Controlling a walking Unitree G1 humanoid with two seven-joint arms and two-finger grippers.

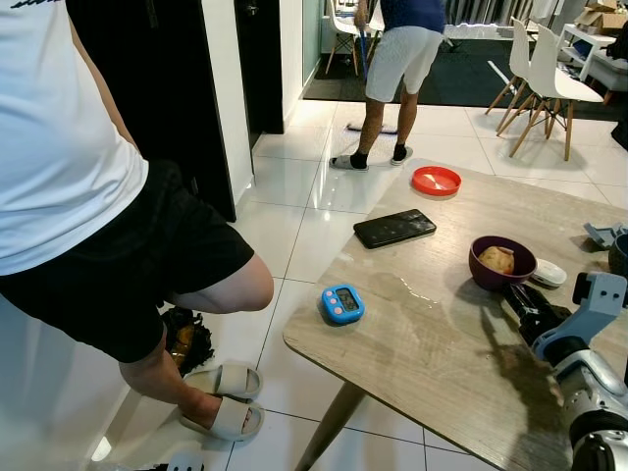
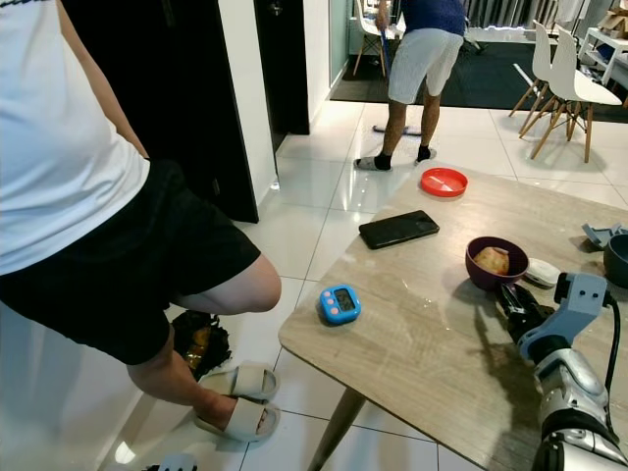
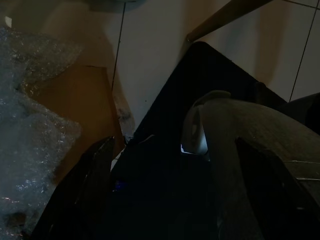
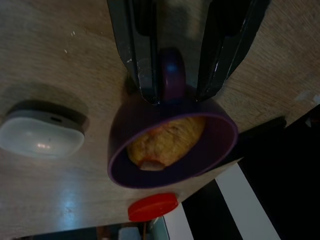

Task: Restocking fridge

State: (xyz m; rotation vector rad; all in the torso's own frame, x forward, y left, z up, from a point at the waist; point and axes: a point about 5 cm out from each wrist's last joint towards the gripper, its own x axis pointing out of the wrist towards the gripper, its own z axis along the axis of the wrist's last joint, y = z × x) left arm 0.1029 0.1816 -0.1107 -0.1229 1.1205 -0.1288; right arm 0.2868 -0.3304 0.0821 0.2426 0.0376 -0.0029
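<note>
White floor tiles (image 1: pixel 294 196) surround a wooden table (image 1: pixel 432 334), with a person in a white shirt and black shorts (image 1: pixel 88 226) standing close at the robot's left and another person (image 1: pixel 397 69) sweeping further back. On the table sit a purple cup (image 1: pixel 501 261) holding a piece of bread-like food (image 1: pixel 497 258), a black phone (image 1: pixel 394 228), a blue timer (image 1: pixel 342 303), a red lid (image 1: pixel 436 180) and a small white case (image 1: pixel 548 272) just beside the cup.

The right gripper (image 4: pixel 181 82) reaches to the cup's near side, its two black fingers set narrowly on either side of the cup's small handle (image 4: pixel 172 75); whether they are truly pressing it I cannot tell. The left arm hangs idle over the floor.

As I judge it, a grip on the handle alone is weak: the cup could swing or tip on lifting, spilling the food. A sideways nudge might also knock the white case, and turning toward the fridge risks brushing the nearby person.
</note>
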